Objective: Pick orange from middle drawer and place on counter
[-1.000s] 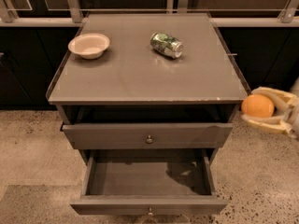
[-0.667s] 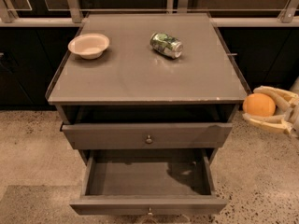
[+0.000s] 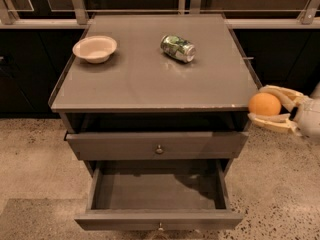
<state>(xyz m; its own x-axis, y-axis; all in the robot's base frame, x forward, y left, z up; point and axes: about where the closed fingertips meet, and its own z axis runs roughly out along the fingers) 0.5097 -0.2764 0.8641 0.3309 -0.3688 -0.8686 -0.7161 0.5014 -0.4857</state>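
Observation:
The orange [image 3: 265, 104] is held between the pale fingers of my gripper [image 3: 261, 104], which reaches in from the right edge of the camera view. It hangs just off the counter's [image 3: 150, 79] front right corner, about level with the top. The middle drawer [image 3: 157, 194] is pulled out below, with nothing visible inside, its knob at the bottom front. The upper knobbed drawer [image 3: 159, 145] is slightly open.
A beige bowl [image 3: 94, 48] sits at the counter's back left. A green-and-silver can [image 3: 178, 48] lies on its side at the back middle. Dark cabinets and a metal rail run behind. Speckled floor surrounds the cabinet.
My gripper with the orange has moved slightly left and up, closer to the counter's front right corner. Nothing else has moved.

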